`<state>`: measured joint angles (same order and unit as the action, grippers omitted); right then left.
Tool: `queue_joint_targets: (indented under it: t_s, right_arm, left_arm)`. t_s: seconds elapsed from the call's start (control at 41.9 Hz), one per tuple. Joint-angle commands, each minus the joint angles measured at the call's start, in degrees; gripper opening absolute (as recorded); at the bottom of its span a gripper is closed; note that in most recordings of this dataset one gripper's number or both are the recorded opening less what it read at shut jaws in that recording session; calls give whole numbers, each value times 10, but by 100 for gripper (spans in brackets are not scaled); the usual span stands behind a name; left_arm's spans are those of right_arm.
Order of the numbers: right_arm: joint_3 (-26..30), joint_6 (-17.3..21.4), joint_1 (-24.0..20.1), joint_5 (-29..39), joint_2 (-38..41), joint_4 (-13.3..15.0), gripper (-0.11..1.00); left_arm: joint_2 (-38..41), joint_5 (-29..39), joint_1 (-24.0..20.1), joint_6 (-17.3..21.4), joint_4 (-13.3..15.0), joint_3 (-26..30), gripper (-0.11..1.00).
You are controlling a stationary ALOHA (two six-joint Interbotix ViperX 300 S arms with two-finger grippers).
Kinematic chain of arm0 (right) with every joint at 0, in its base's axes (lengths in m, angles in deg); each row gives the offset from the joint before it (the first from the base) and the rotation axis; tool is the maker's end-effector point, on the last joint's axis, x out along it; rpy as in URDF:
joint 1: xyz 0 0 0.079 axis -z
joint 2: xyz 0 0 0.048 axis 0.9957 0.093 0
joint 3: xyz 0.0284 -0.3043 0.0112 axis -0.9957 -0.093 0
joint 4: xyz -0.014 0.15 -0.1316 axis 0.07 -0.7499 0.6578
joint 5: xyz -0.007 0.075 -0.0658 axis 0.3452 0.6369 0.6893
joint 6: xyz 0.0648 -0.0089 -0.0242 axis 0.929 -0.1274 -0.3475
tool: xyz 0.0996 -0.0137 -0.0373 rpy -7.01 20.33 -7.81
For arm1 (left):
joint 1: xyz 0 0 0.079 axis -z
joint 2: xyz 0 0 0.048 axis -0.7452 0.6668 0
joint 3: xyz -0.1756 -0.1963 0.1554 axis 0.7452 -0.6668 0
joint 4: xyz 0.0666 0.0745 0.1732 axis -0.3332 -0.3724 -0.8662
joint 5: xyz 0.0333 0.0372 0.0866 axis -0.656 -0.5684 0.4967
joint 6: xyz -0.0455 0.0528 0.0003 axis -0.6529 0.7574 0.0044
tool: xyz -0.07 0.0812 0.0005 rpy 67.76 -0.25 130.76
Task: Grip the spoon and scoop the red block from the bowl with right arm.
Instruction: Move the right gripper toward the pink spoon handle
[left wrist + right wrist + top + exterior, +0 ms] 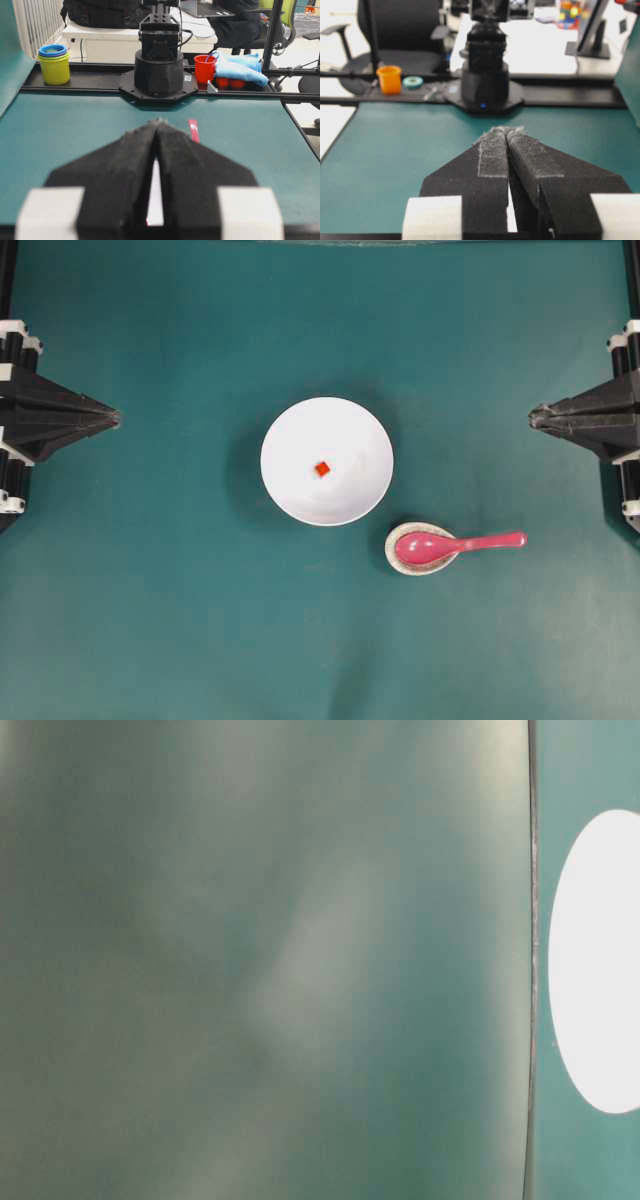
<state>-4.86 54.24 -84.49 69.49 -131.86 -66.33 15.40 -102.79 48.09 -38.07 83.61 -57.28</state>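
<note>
White bowl: holds red block
Speckled dish: cradles pink spoon scoop
Left gripper: clenched, empty
Right gripper: clenched, empty

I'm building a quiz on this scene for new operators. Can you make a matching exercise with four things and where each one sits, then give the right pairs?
Things:
1. red block
2. spoon
3. right hand
4. bowl

Places or states:
A. near the middle of the green table
B. scoop resting in a small speckled dish, handle pointing toward the right side in the overhead view
C. shut, at the right edge of the overhead view, away from everything
D. lying inside the white bowl

Pairs: 1-D, 2-B, 3-C, 4-A
</note>
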Motion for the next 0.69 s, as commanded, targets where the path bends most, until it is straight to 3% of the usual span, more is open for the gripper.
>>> queue_joint_targets:
  t_s: [0.0,0.358,0.549,0.668]
  right_arm:
    - [11,3,-5,-4,6,-4,0]
    - [15,9,-6,4,14,-13,0]
    - [22,9,-6,43,14,-22,1]
    - [33,9,-6,67,14,-22,5]
  left_arm:
    - [11,18,7,-11,-2,21,0]
    - [17,89,18,-2,-3,30,1]
    - [14,172,18,-2,-2,34,1]
    - [12,189,18,-1,-3,35,1]
